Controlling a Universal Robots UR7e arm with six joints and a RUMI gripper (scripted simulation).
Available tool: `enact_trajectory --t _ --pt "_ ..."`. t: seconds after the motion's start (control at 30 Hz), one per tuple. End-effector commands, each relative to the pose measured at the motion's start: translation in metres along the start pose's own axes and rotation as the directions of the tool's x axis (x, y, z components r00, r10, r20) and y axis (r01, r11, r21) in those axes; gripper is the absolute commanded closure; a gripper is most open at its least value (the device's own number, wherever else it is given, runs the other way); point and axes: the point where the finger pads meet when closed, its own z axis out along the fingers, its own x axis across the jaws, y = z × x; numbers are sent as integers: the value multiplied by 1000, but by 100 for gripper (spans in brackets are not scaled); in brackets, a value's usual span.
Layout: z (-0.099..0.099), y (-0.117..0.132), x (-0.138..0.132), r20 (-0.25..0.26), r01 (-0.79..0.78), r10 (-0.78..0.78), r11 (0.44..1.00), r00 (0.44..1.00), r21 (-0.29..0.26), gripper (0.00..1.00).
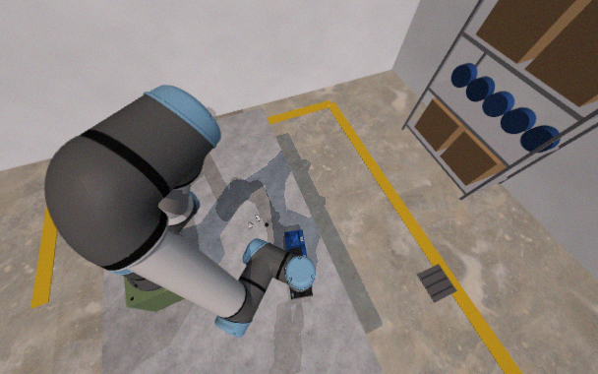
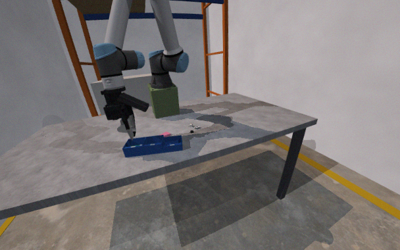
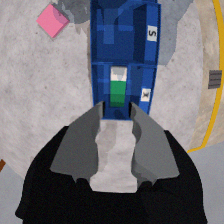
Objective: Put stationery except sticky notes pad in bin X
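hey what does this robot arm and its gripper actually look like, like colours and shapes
The arm is built of thick round tubes, light grey on the long links and dark grey at the joints, with black bands and light blue caps on the joint ends. It rises from a green block base. The gripper has a black body and two flat, grey, tapered fingers. No cables or markings show.
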Motion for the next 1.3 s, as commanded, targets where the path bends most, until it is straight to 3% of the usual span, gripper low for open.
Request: enact_trajectory --t 0.0,0.13,0.23,0.3,0.43,1.27 --pt "-4 0 0 -1 0 0 1000 1000 0 82" --pt "-4 0 0 -1 0 0 1000 1000 0 82" --pt "-4 -22 -11 -1 150 -150 989 989 0 82" --pt "-4 -22 -11 -1 150 -150 989 989 0 82" --pt "-5 -52 -26 -1 306 -306 952 952 0 82" --pt "-7 -224 -112 -1 306 -306 952 952 0 82"
